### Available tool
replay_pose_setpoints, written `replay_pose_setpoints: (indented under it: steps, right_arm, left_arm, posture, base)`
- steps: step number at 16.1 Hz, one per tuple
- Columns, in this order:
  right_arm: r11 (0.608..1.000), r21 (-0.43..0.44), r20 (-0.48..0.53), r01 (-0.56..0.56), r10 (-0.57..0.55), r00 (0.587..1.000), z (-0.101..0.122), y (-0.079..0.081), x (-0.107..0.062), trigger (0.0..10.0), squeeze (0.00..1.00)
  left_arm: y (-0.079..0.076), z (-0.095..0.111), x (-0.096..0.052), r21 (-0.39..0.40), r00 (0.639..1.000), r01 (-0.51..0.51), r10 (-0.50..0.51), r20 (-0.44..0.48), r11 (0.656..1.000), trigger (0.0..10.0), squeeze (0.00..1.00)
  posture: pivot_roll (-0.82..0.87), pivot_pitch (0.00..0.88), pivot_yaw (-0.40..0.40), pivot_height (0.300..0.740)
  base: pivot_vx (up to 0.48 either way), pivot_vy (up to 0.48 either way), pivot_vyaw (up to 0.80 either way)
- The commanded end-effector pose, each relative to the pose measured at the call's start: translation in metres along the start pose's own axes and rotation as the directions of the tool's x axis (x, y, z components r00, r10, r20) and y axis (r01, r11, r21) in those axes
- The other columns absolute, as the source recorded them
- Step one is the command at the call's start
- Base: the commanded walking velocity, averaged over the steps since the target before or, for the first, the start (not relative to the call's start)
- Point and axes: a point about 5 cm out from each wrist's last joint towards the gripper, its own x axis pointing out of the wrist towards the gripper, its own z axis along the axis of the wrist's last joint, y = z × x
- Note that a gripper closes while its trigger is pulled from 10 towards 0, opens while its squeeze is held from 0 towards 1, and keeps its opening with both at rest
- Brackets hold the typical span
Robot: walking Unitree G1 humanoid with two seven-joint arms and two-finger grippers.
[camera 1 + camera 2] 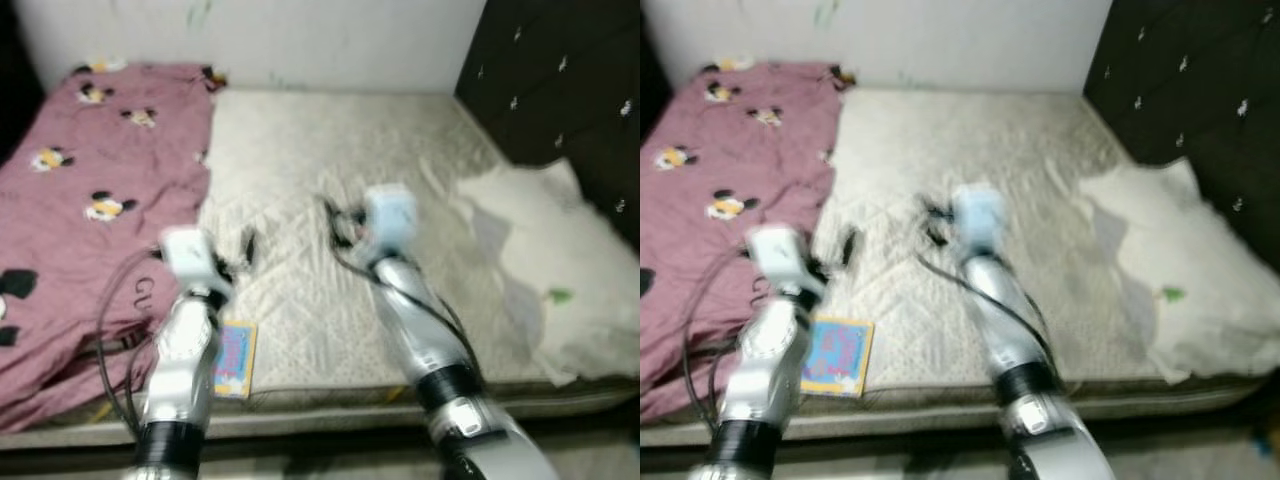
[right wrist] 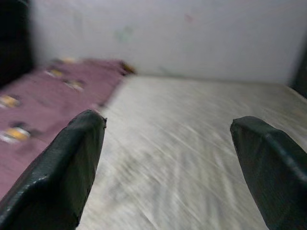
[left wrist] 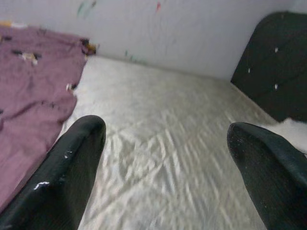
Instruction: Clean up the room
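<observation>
Reaching out over the bed (image 1: 330,180), both arms are up and both grippers hold nothing. Left gripper (image 3: 165,139) has its 2 black fingers (image 3: 72,167) spread wide apart, w/ bare mattress between them. Right gripper (image 2: 168,129) is the same: fingers (image 2: 67,167) wide apart, nothing in them. From the head cam the left arm (image 1: 180,370) is on the near left, the right arm (image 1: 420,330) near the middle, both a bit blurry.

Just right of the left arm, a small bright book (image 1: 234,360) lies flat on the near edge of the bed. It looks blue, yellow & pink; its picture is too blurry to read.

On the left side a pink blanket (image 1: 90,200) w/ cartoon mouse prints lies bunched up, going from the far wall to the near edge. On the right a white pillow (image 1: 560,270) is lying, w/ a small green bit (image 1: 560,296) on it. Far right is a dark padded headboard (image 1: 560,90). A white wall (image 1: 300,40) is at the far end.
</observation>
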Motion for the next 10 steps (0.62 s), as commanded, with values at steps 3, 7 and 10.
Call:
replay_pose_setpoints:
  steps: [3, 7, 10]
  right_arm:
    - [0.999, -0.032, -0.012, 0.008, -0.009, 1.000, -0.004, -0.022, -0.020, 10.0, 0.00]
    - [0.997, -0.074, -0.022, 0.020, -0.021, 1.000, -0.001, -0.050, -0.052, 10.0, 0.00]
    - [0.995, -0.098, -0.033, -0.017, 0.014, 0.999, 0.002, -0.052, -0.071, 10.0, 0.00]
  left_arm:
    - [0.026, 0.005, -0.017, 0.097, 0.998, -0.059, 0.056, 0.040, 0.994, 10.0, 0.00]
    - [0.036, 0.005, -0.041, 0.173, 0.997, -0.064, 0.055, 0.057, 0.983, 10.0, 0.00]
    - [0.037, 0.002, -0.052, 0.188, 0.997, -0.071, 0.063, 0.051, 0.980, 10.0, 0.00]
  posture:
    - [0.02, 0.029, -0.060, 0.740]
    - [0.01, 0.037, -0.064, 0.740]
    - [0.00, 0.038, -0.064, 0.740]
  base:
    - [0.000, 0.480, 0.00]
    - [0.000, 0.478, 0.00]
    - [0.000, 0.391, 0.00]
